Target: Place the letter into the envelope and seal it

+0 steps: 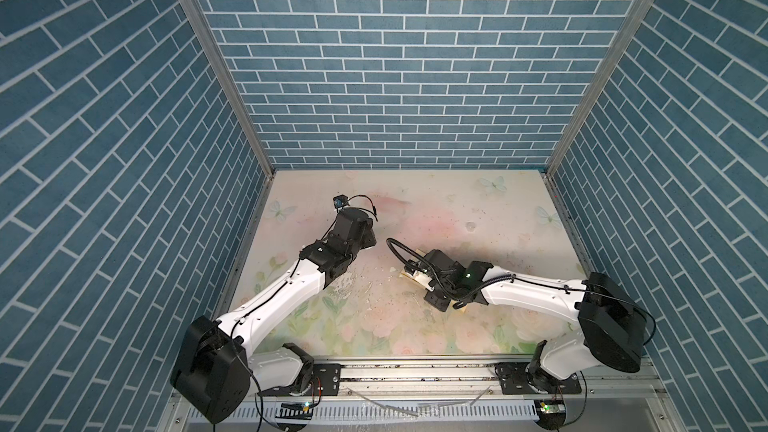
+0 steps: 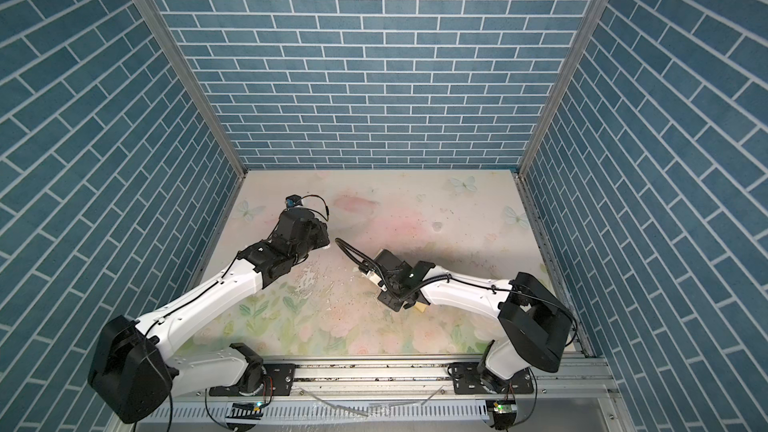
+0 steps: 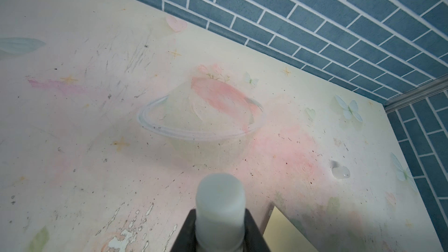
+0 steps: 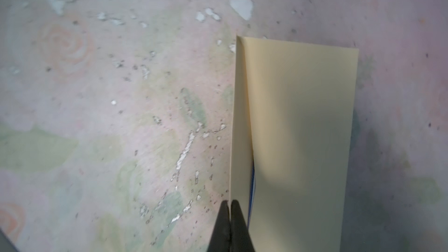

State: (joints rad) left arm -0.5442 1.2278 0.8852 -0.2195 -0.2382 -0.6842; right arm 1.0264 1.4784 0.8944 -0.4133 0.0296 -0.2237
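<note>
The yellow-tan envelope (image 4: 303,129) lies flat on the floral table, with its long flap fold raised along one side. My right gripper (image 4: 230,202) is shut on that thin flap edge. A blue-bordered sliver of the letter (image 4: 252,185) shows in the gap under the flap; the rest of it is hidden inside. In both top views the right wrist covers most of the envelope (image 1: 459,306) (image 2: 422,306). My left gripper (image 3: 219,216) is shut on a white glue stick tube (image 3: 220,204), held left of the envelope's corner (image 3: 283,231).
The table top (image 1: 415,209) is scuffed, with peeling patches near the middle. Blue brick walls (image 1: 395,76) close in the back and both sides. A small clear blob (image 3: 340,172) sits on the table towards the back right. A metal rail (image 1: 415,371) runs along the front.
</note>
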